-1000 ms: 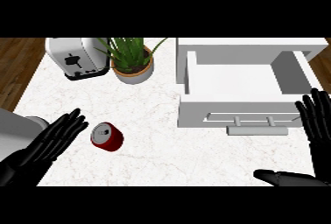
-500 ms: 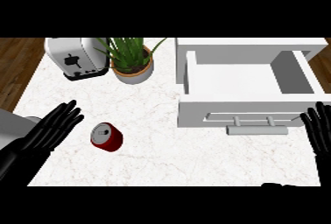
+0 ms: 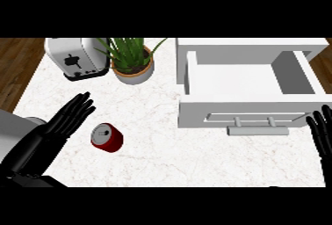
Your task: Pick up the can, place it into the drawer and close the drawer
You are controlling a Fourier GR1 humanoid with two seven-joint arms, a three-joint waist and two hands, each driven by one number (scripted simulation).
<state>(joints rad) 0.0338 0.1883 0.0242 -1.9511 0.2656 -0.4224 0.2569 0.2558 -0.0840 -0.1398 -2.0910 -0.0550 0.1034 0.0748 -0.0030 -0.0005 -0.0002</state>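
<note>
Can [image 3: 107,137] stands upright on the tabletop [image 3: 168,154], left robot hand [image 3: 62,125] spread beside it; right robot hand [image 3: 321,132] spread near the open drawer [image 3: 250,79].

Open counter [image 3: 194,154] btwn can [image 3: 107,137] and drawer [image 3: 250,81] front, nothing in the lane. Drawer pulled out, open from above, inside bare. Toaster [image 3: 76,58] and potted plant [image 3: 131,59] at far edge, well apart from can. Left hand [image 3: 62,127] just beside can's left; right hand [image 3: 321,136] at right edge by drawer handle [image 3: 257,130].
</note>
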